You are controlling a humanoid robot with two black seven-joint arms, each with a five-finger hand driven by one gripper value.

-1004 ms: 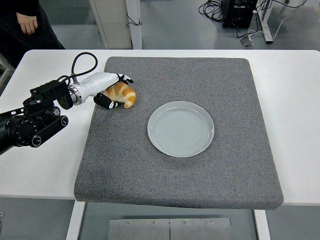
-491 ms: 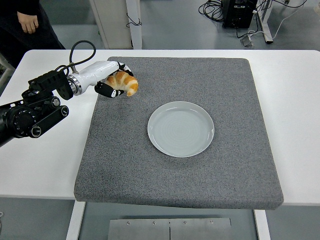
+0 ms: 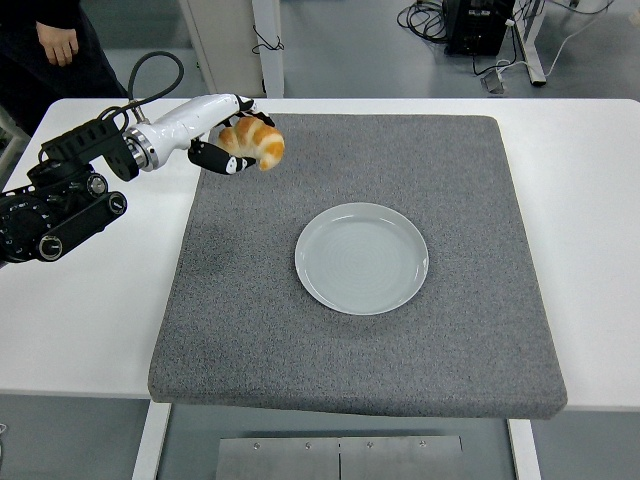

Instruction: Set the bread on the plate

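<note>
Desk (image 3: 90,330): white, carrying a grey mat (image 3: 360,340).
Plate (image 3: 361,257): pale, at the mat's middle, nothing on it.
Left hand (image 3: 225,140): over the mat's far left corner, fingers (image 3: 215,160) grasping the bread.
Bread (image 3: 255,142): golden croissant, lifted off the mat, well apart from the plate.
Person (image 3: 55,40): far left, beyond the desk.

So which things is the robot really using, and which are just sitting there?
Using for the job:
- bread, held in the left hand
- plate, nothing on it yet

Just there:
- grey mat under the plate
- white table
- cables on the floor
- person standing behind
</note>
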